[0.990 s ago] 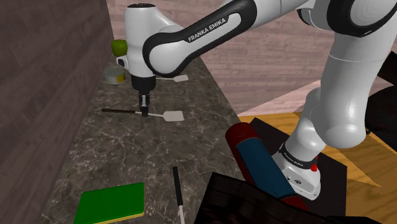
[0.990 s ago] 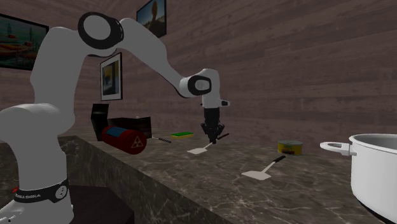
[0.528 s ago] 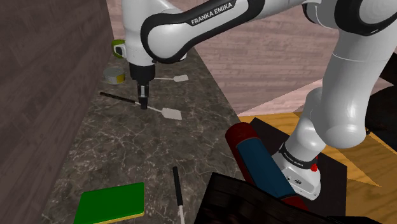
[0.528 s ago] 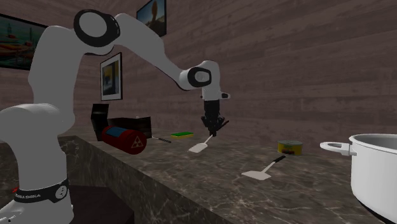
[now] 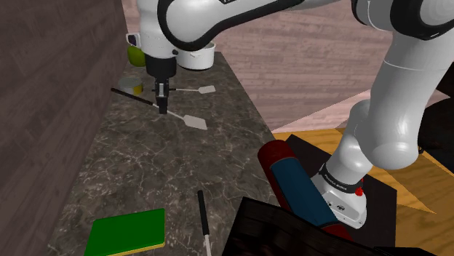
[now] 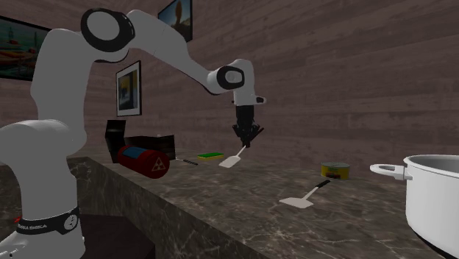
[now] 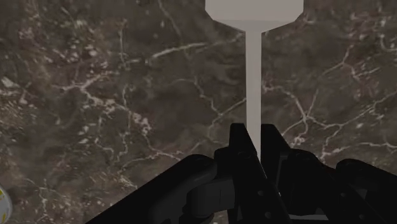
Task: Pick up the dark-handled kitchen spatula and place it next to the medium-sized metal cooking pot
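The hand (image 5: 161, 102) is gripping the dark-handled spatula (image 5: 182, 116), its two black fingers (image 7: 240, 147) closing tight on the pale shaft just where it is meeting the dark handle, with only the shaft's own width showing between them. The spatula is hanging clear of the dark marbled surface (image 5: 145, 171). In the shoulder view its dark handle is pointing toward the wall and its pale blade is reaching toward that view's right. In the second exterior view the blade end is sagging lower than the hand. Along the hand in the wrist view, the blade is being cut off by the picture's edge, and the handle is lying hidden beneath the fingers. The pot (image 6: 434, 197), drawn pale grey, is standing at the second exterior view's far right, well apart from the held spatula and cut off by the frame. A second spatula (image 6: 303, 197) is lying flat on the surface between hand and pot, near a small can (image 6: 335, 171). A green block (image 5: 125, 233) and a knife (image 5: 204, 218) are lying near the stand.
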### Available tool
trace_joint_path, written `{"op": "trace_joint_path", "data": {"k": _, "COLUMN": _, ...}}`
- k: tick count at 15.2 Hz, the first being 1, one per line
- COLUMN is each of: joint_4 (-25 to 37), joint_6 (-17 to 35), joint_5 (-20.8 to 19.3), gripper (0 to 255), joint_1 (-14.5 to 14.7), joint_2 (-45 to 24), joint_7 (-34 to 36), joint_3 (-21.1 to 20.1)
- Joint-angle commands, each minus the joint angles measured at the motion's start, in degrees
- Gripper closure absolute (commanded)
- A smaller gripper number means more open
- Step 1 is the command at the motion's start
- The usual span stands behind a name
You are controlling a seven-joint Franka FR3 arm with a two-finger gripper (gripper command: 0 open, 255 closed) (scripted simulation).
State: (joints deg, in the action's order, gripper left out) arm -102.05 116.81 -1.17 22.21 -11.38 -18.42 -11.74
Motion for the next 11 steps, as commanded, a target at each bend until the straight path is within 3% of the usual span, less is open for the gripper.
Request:
{"op": "trace_joint_path", "data": {"k": 1, "joint_4": 1.16, "joint_6": -1.48, "joint_5": 0.08, "gripper": 255, "joint_1": 0.00, "joint_2": 0.29, "joint_7": -0.02, "joint_3": -0.03}}
{"op": "trace_joint_path", "data": {"k": 11, "joint_4": 7.54, "joint_6": -8.87, "joint_5": 0.32, "gripper": 255, "joint_1": 0.01, "joint_2": 1.33, "joint_7": -0.08, "joint_3": -0.11}}
